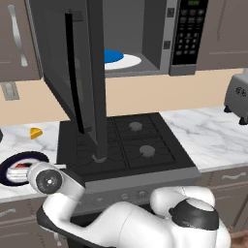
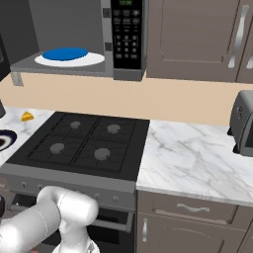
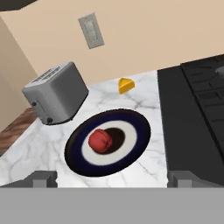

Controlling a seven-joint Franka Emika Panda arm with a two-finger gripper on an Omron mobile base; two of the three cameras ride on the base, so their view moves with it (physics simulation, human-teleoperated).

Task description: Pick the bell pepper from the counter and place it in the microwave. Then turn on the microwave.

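Observation:
The red bell pepper (image 3: 99,141) lies in the middle of a dark-rimmed plate (image 3: 131,148) on the white marble counter (image 3: 35,153), left of the stovetop. My gripper (image 3: 112,178) hovers above and short of the plate, open, with nothing between its fingertips (image 3: 43,178). The dark grey microwave (image 1: 164,34) hangs over the stove with its door (image 1: 82,72) swung wide open. Inside it sits a white turntable with a blue centre (image 2: 69,57), and the black keypad (image 2: 126,32) is on its right side.
A silver toaster (image 3: 56,92) stands behind the plate and a yellow wedge (image 3: 126,85) lies near the wall. The black stovetop (image 1: 131,143) borders the plate's counter. Another toaster (image 2: 243,123) sits on the right counter. The open door overhangs the stove's left half.

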